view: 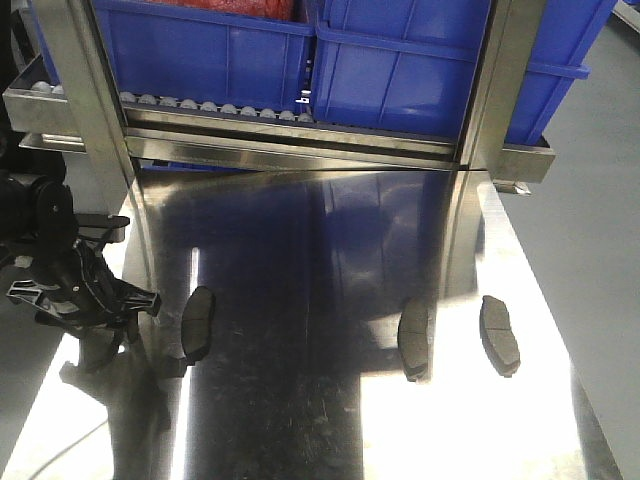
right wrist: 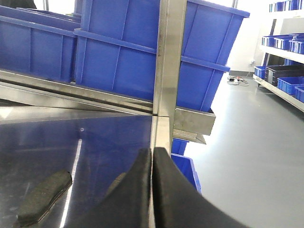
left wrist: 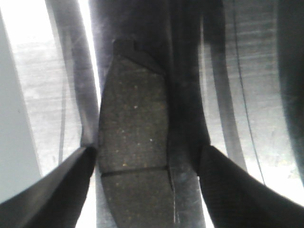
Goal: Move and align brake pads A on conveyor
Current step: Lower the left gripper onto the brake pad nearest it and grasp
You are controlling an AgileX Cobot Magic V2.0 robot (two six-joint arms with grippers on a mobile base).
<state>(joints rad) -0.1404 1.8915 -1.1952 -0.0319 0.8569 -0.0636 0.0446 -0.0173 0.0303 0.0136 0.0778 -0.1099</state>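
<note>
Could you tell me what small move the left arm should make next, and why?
Probably close the left gripper on the brake pad: the wrist view shows the pad lying between its open fingers on the steel table, not yet gripped.

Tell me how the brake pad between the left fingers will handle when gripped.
The brake pad looks flat and solid, so probably stiff and heavyish. Its rough surface should hold in the fingers, yet it may slide on the shiny steel table.

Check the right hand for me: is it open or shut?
Shut. In the right wrist view the right hand has its two fingers pressed together, nothing between them.
</note>
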